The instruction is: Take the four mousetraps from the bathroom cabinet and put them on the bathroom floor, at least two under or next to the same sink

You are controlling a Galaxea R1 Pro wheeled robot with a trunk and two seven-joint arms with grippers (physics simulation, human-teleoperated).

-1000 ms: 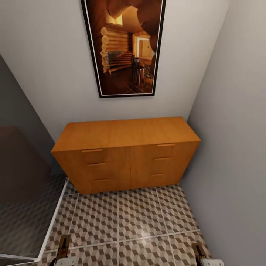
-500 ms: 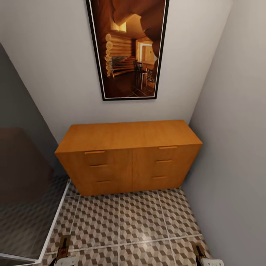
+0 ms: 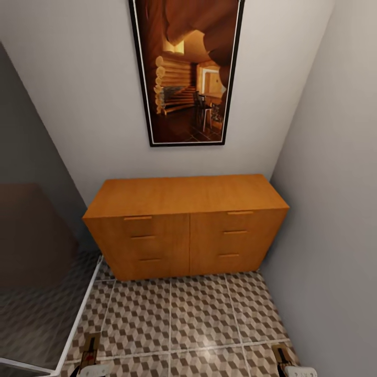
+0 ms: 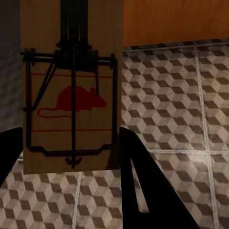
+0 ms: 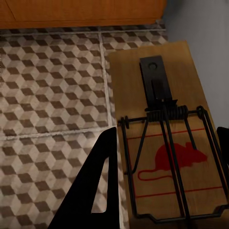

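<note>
The head view is evenly and rather softly lit, with a pale glare patch on the bathroom floor (image 3: 201, 335) near the bottom. The wall on the left falls into grey shade. Wide-angle distortion splays the walls and the framed picture (image 3: 187, 70) outward toward the top. Both wrist views are dimmer and slightly soft, the gripper fingers rendered as black silhouettes.

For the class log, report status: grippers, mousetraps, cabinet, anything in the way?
Left gripper shut on a mousetrap. Right gripper shut on a second mousetrap. Cabinet ahead, drawers closed. Nothing lying on the tiled floor between.
</note>
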